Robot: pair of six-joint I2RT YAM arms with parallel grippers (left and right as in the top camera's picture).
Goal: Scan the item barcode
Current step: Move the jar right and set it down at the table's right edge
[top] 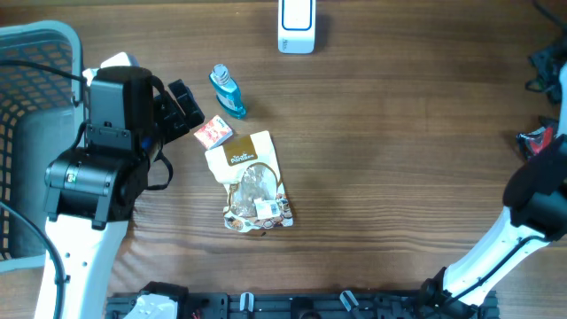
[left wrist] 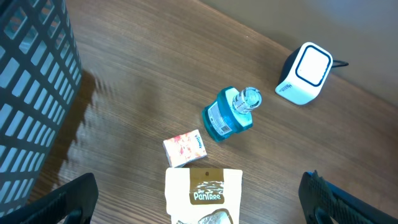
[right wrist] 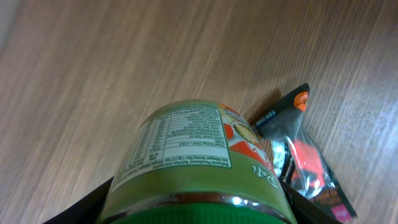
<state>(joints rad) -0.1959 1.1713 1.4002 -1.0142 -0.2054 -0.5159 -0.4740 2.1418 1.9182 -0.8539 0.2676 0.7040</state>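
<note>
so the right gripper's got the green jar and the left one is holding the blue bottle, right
No: the left gripper is open and empty. The left wrist view shows the blue bottle resting on the table, untouched. The right gripper does hold the green jar.

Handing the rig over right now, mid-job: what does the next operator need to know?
Left gripper: open and empty, hovering by the pouch, small box and blue bottle.
Right gripper: shut on the green-lidded jar at the table's far right, beside a black-and-red packet.
Scanner: top centre of the table, nothing in front of it.
Done: jar gripped.
Left: set the jar down at the table's far right and let go. The right wrist view shows only the nutrition panel, no barcode.
</note>
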